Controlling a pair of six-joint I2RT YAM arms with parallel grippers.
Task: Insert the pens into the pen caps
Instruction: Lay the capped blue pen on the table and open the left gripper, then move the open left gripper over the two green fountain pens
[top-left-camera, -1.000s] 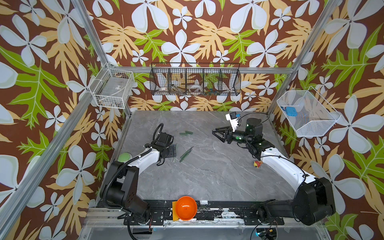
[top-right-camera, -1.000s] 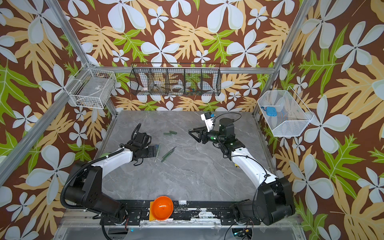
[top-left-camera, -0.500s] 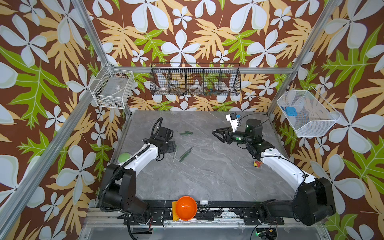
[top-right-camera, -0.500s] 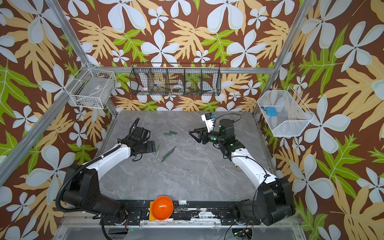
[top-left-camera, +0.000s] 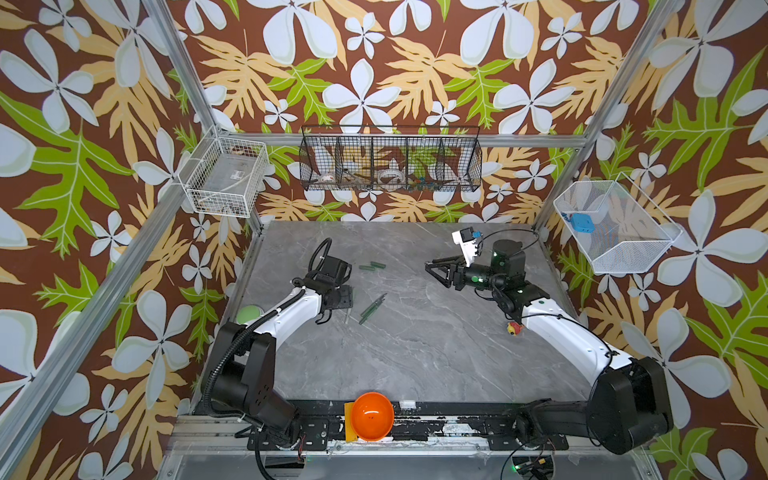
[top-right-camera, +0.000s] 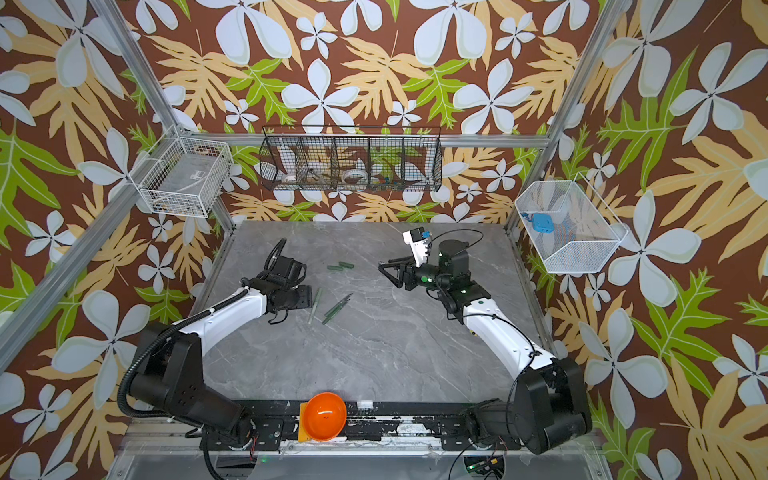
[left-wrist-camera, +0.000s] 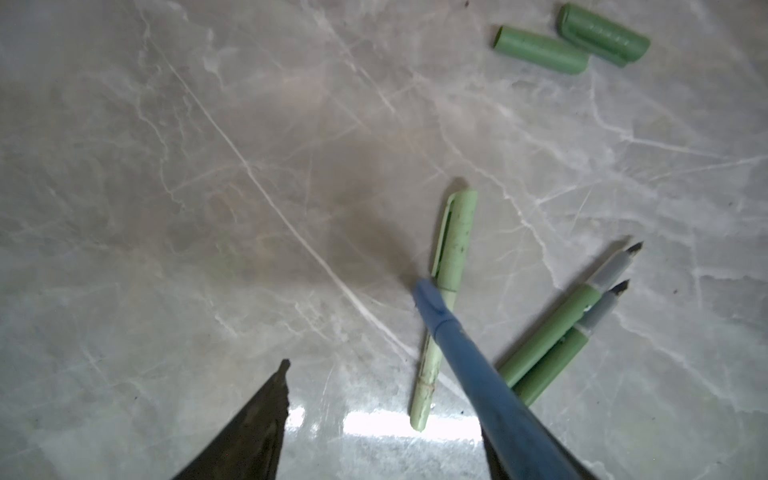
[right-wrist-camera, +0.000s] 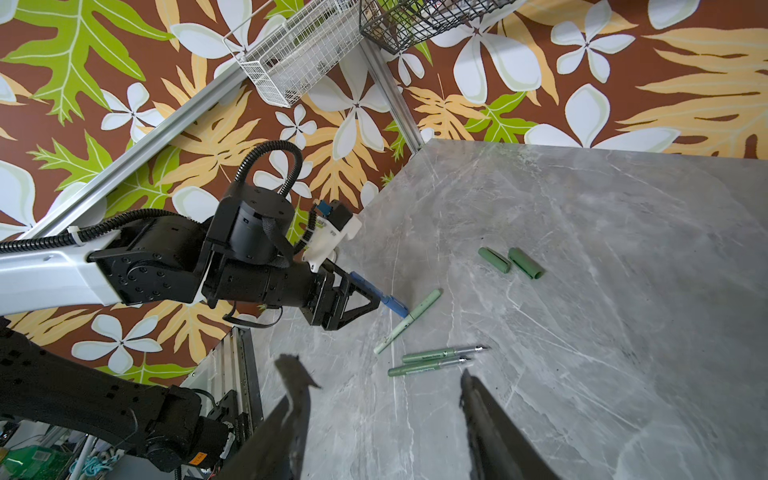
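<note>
Together, 2 uncapped dark green pens (left-wrist-camera: 548, 334) lie touching

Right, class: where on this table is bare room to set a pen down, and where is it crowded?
Bare: the middle of the table, between the two dark green pens and the right gripper, and the near strip toward the orange bowl. Crowded: around the left gripper, where pens and two dark green caps lie.

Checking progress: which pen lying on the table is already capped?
The pale green pen; the two dark green pens show bare tips, their caps lying apart.
</note>
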